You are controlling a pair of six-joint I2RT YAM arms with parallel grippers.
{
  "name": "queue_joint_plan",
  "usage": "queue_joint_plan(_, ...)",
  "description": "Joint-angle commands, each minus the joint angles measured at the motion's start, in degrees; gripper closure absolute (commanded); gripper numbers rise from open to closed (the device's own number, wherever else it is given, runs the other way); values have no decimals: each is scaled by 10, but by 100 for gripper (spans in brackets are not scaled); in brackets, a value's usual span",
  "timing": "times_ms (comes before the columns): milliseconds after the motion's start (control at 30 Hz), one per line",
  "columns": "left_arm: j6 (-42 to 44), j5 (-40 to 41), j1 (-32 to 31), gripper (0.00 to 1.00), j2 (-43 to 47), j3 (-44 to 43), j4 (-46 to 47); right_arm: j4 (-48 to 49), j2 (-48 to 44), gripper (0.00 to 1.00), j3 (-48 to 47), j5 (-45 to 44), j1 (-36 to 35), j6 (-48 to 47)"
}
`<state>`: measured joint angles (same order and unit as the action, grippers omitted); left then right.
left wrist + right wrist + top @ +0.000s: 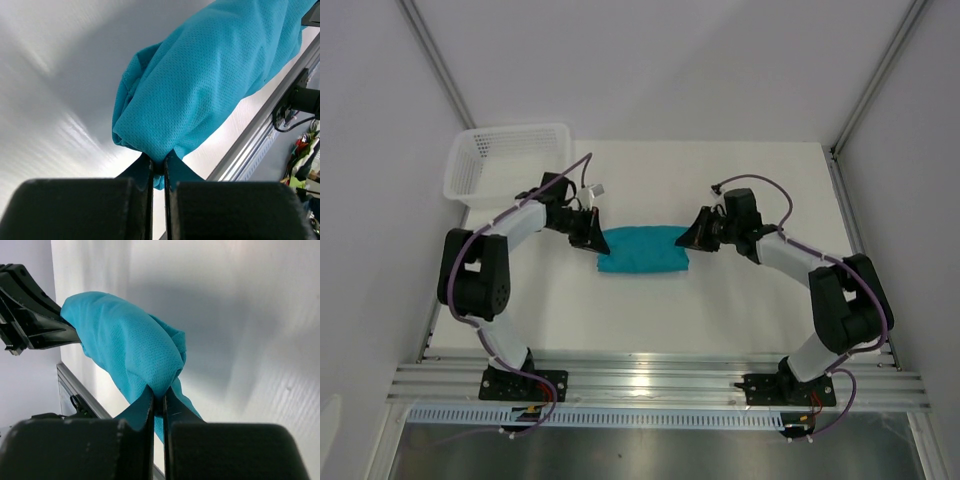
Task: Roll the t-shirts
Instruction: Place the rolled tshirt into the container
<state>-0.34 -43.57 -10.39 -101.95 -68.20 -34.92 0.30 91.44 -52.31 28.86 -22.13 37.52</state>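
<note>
The teal t-shirt (642, 250) is bunched into a short thick bundle across the middle of the white table. My left gripper (594, 240) is shut on its left end, and my right gripper (692, 238) is shut on its right end. In the left wrist view the mesh cloth of the t-shirt (210, 80) swells out from my pinching left gripper (158, 162). The right wrist view shows the t-shirt (130, 347) stretching from my right gripper (158, 394) toward the other arm's black fingers (35, 320).
A white plastic mesh basket (508, 160) stands at the table's back left corner. The aluminium rail (660, 385) with both arm bases runs along the near edge. Grey walls close in the table on both sides and at the back.
</note>
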Motion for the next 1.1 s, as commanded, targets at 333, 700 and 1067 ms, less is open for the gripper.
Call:
queue_joint_plan(333, 71, 48, 86, 100, 80, -90, -36, 46, 179, 100, -293, -8, -59, 1)
queue_joint_plan(700, 118, 82, 184, 99, 107, -124, -12, 82, 392, 100, -610, -30, -127, 59)
queue_joint_plan(1067, 157, 108, 234, 99, 76, -162, 77, 139, 574, 100, -870, -107, -186, 114)
